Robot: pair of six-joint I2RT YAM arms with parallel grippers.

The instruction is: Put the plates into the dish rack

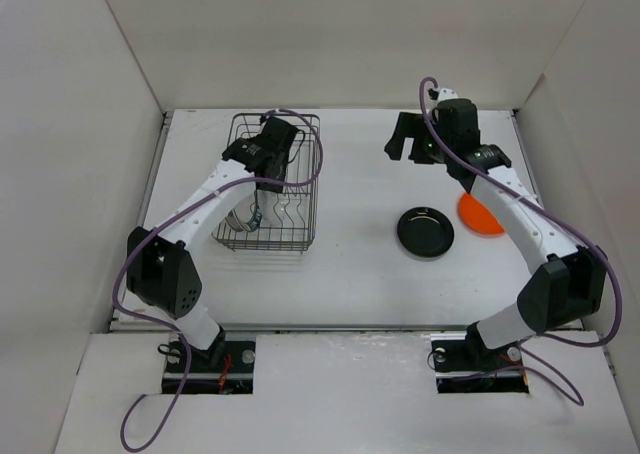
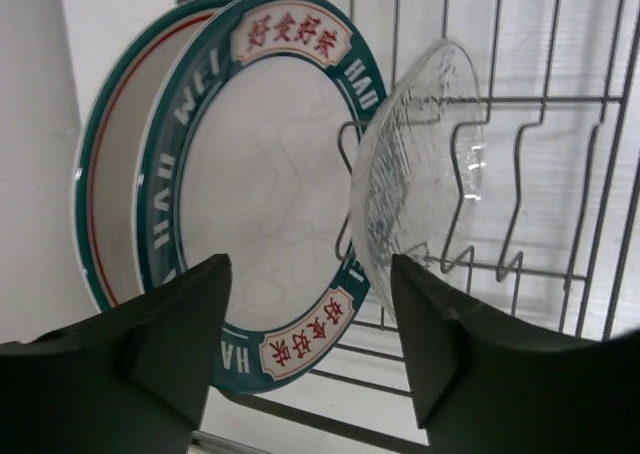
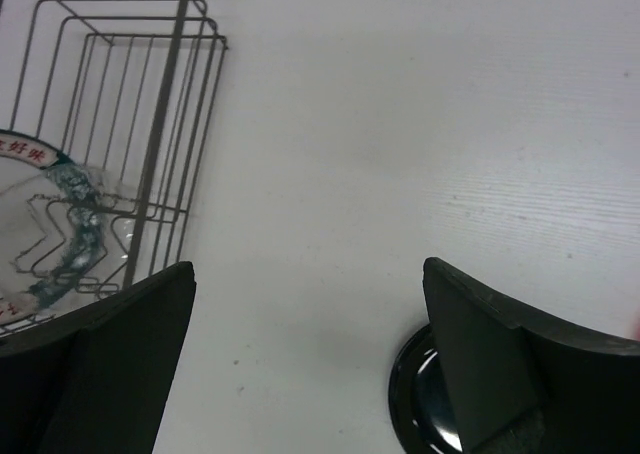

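— Left gripper (image 1: 268, 154), over the dish rack (image 1: 312, 179): how does it stand?

— Fingers spread, nothing between them. Its wrist camera shows three plates standing on edge in the rack: the blue-green-rimmed plate (image 2: 260, 174) facing the lens, a red-lined plate (image 2: 105, 194) close behind it, and the clear wavy plate (image 2: 420, 164) tilted among the prongs (image 2: 520, 204) in front. From overhead they are slivers at the rack's near end.

— And the right gripper (image 1: 408, 144)?

— Spread too, holding nothing, at the far right of the table (image 1: 350, 274). The black plate (image 1: 425, 232) lies flat nearer in. The orange plate (image 1: 478, 217) lies just right of it, partly under the right arm (image 1: 520, 214).

— Room to move?

— The rack's long axis runs near to far. Bare prongs stand beside the clear plate, and white table separates the rack's right edge from the black plate.
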